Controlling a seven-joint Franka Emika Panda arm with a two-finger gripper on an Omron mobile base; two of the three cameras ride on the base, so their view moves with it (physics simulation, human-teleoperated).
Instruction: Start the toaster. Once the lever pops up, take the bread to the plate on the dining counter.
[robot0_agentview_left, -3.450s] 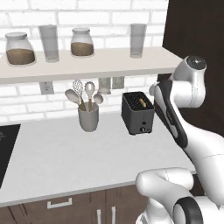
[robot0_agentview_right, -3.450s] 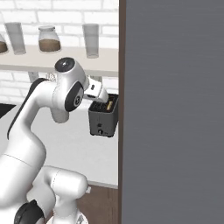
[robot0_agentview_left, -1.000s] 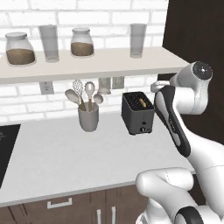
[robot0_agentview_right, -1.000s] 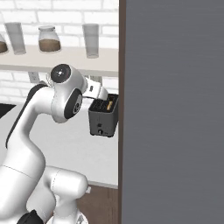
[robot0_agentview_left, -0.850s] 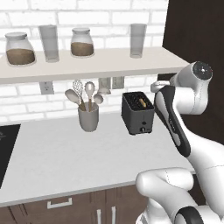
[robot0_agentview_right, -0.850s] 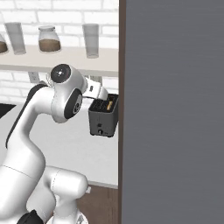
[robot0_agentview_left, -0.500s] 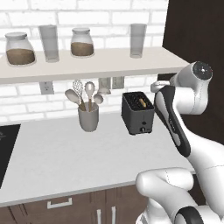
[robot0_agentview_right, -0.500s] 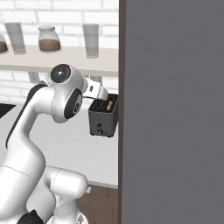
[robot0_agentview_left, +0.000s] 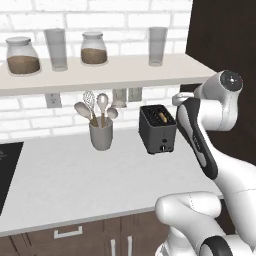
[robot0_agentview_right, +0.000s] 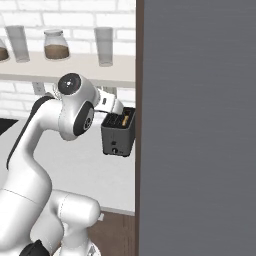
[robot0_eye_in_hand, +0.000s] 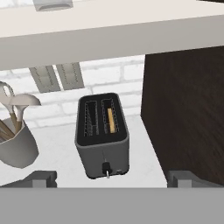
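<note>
Pincer (robot0_eye_in_hand: 111, 177) open, empty, hanging above and in front of the toaster (robot0_eye_in_hand: 103, 135).

Its two dark tips stand wide apart at the bottom corners of the hand view, with the toaster centred between them and lower down on the white worktop (robot0_agentview_left: 70, 175). The bread (robot0_eye_in_hand: 111, 120) sits upright in the right-hand slot, a thin tan edge showing; the left slot looks empty. In the left base view the toaster stands right of centre, under the shelf (robot0_agentview_left: 100, 72), with a grey utensil cup (robot0_agentview_left: 101, 134) to its left. In the right base view it sits at centre, hard against the dark panel (robot0_agentview_right: 200, 125) filling the right half.
</note>
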